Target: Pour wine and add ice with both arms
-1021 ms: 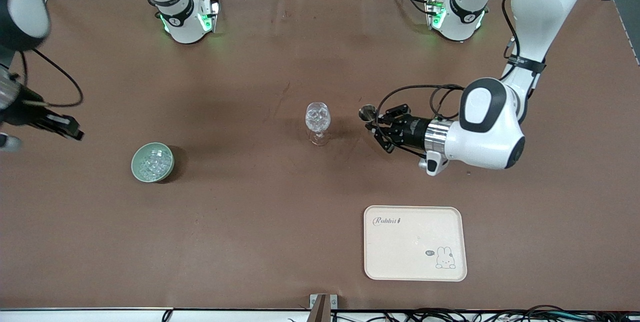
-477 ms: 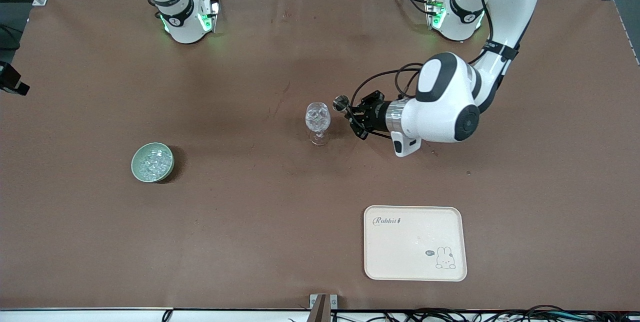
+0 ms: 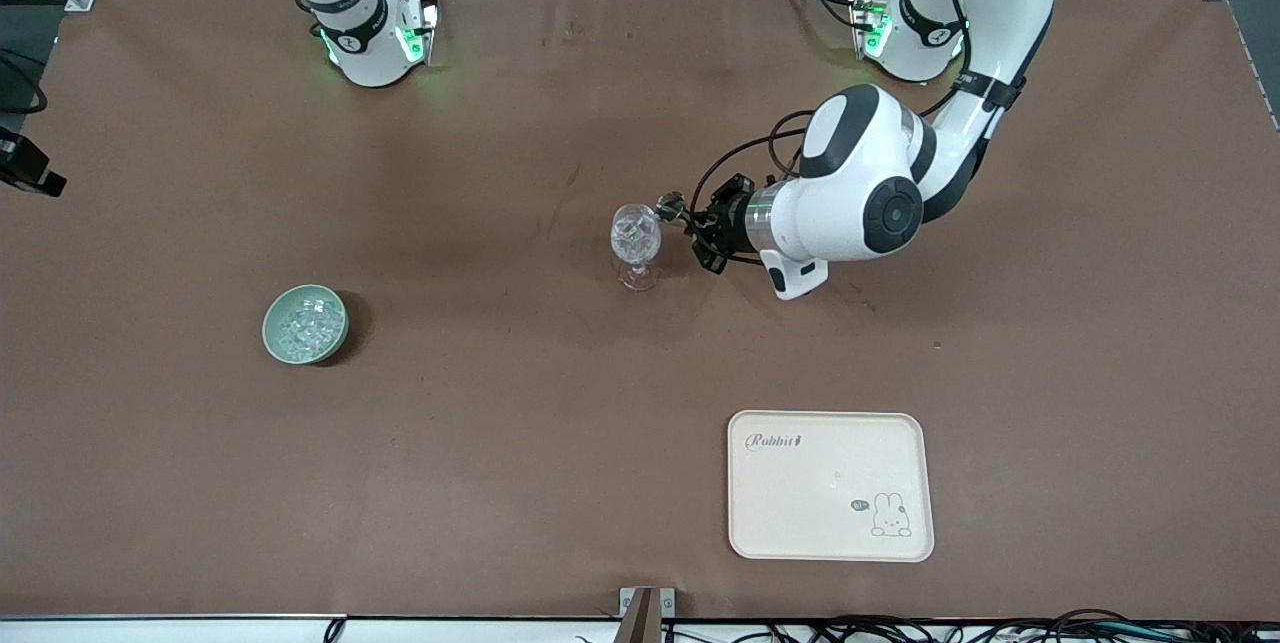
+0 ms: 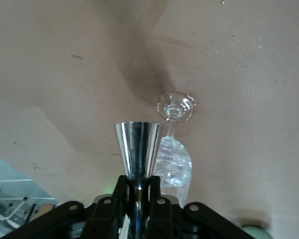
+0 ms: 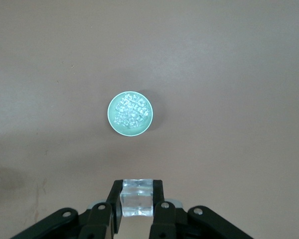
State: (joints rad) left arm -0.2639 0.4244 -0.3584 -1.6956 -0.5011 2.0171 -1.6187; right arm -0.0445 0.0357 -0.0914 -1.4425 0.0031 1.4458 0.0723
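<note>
A clear wine glass stands mid-table with ice chunks in its bowl. My left gripper hangs right beside the glass rim, shut on the stem of a silver jigger that points at the glass. The pale green bowl holds several pieces of ice toward the right arm's end. High over that bowl, my right gripper is shut on one clear ice cube. No wine shows.
A cream tray with a rabbit print lies nearer the front camera, toward the left arm's end. Both arm bases stand along the table's back edge. Brown tabletop spreads between bowl, glass and tray.
The left arm has swung the jigger across to the glass rim. The right arm, seen at the table's end a second ago, has mostly left the front view.
</note>
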